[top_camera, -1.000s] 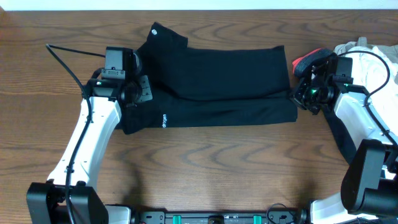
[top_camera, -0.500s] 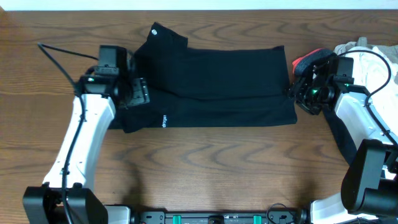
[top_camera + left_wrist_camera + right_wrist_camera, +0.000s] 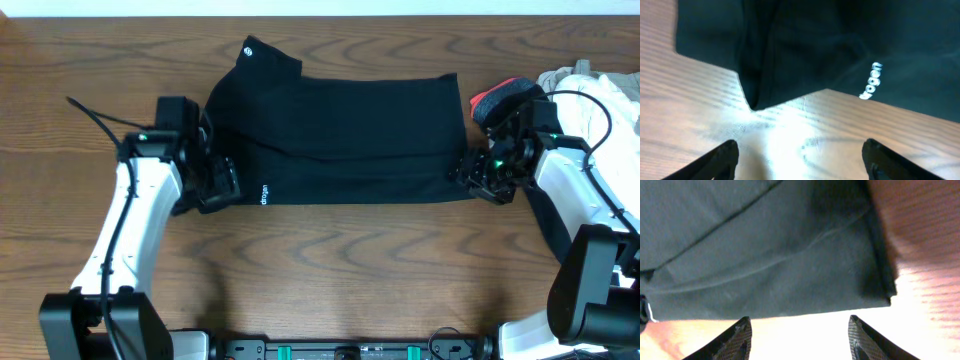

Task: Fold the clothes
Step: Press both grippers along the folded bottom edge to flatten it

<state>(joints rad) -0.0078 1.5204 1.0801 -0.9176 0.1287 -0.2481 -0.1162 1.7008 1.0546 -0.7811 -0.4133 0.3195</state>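
Both grippers have just opened above the shirt. The left gripper (image 3: pixel 800 156) and the right gripper (image 3: pixel 800 334) now stand open and empty at the lower corners of the black T-shirt (image 3: pixel 350 130). It lies folded in the upper middle of the overhead frame. I think this fold is finished.

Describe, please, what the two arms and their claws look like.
The left arm and right arm have white link shells with black joints and bases. Each black wrist trails a thin black cable. The left claw and right claw have dark, tapered fingers.
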